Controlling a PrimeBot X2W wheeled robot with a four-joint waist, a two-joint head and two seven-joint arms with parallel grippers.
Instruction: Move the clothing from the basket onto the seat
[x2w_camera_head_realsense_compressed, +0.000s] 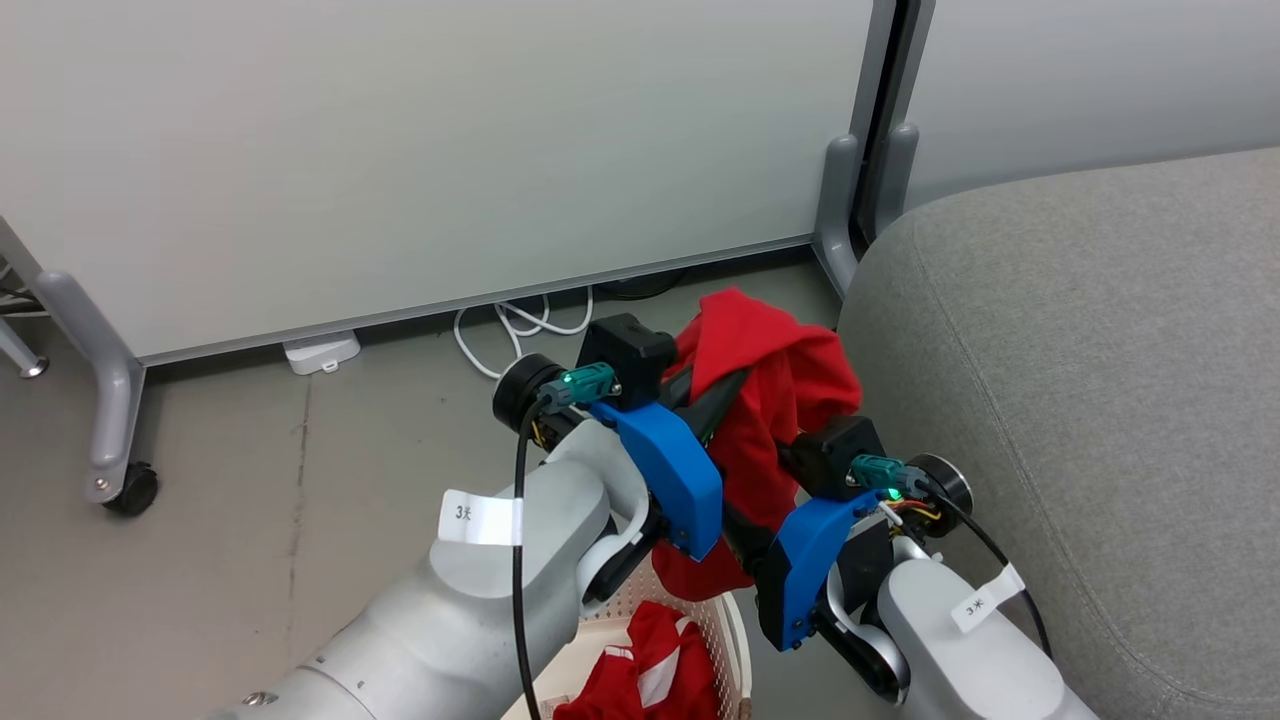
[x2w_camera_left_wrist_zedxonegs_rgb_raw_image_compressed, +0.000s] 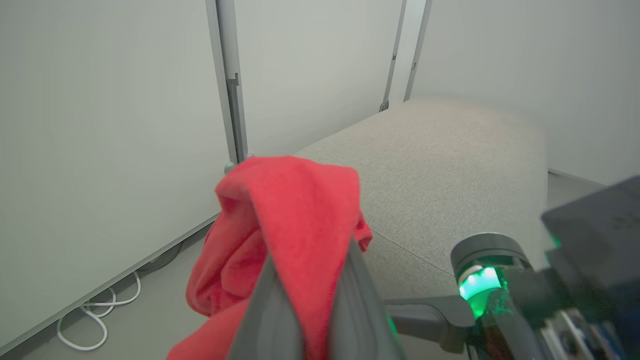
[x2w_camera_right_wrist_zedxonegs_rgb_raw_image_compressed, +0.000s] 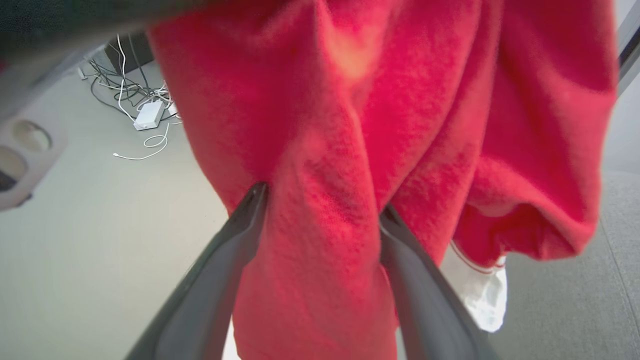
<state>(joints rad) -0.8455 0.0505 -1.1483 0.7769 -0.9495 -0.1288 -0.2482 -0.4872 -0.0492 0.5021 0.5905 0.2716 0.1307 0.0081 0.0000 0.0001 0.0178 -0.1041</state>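
Left gripper (x2w_camera_left_wrist_zedxonegs_rgb_raw_image_compressed: 310, 252) clamped on red garment (x2w_camera_head_realsense_compressed: 770, 370), which hangs over basket (x2w_camera_head_realsense_compressed: 728, 620), just beside seat (x2w_camera_head_realsense_compressed: 1080, 350) edge. Right gripper (x2w_camera_right_wrist_zedxonegs_rgb_raw_image_compressed: 324, 199) spread wide, fabric draped between its fingers, not pinched. We judge this as regrasp step, first piece. Next we need close right gripper on fabric, then open left. Second red garment (x2w_camera_head_realsense_compressed: 650, 670) lies in basket.

Pale partition panels (x2w_camera_head_realsense_compressed: 400, 150), grey floor (x2w_camera_head_realsense_compressed: 250, 520), white cables (x2w_camera_head_realsense_compressed: 520, 325)
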